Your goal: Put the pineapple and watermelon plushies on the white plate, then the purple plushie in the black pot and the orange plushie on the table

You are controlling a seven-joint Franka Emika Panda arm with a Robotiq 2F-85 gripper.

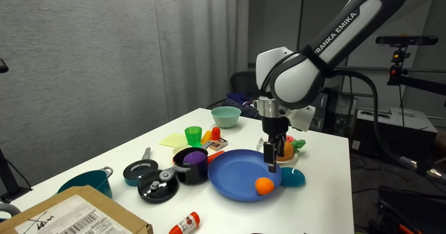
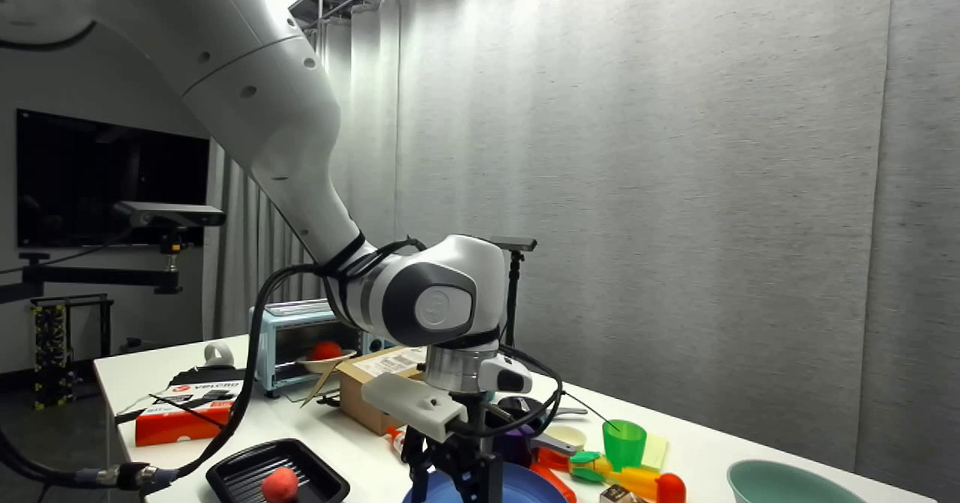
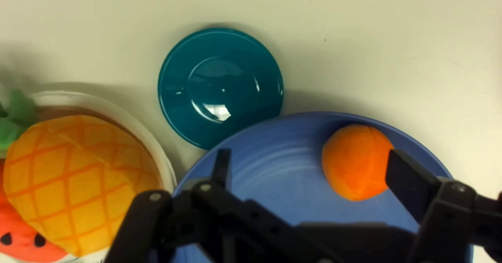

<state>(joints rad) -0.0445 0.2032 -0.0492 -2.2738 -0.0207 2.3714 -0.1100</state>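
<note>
The orange plushie [image 1: 264, 186] lies on the blue plate [image 1: 237, 174], near its rim. It also shows in the wrist view [image 3: 357, 163]. The pineapple plushie [image 3: 70, 176] and the red watermelon plushie [image 3: 23, 235] lie together on the white plate [image 3: 166, 169], the pineapple partly over the watermelon. The purple plushie [image 1: 195, 158] sits inside the black pot [image 1: 195, 174], beside the blue plate. My gripper [image 3: 310, 167] is open and empty, above the blue plate. In the wrist view its right finger overlaps the orange plushie's edge; contact cannot be told.
A teal dish [image 3: 219, 86] touches or nearly touches the blue plate's rim. A black lid [image 1: 158, 188], a pan [image 1: 139, 169], a cardboard box [image 1: 76, 213] and a glue bottle [image 1: 186, 223] stand around. A green cup [image 1: 193, 135] is farther back. A black tray [image 2: 247, 458] holds a red ball.
</note>
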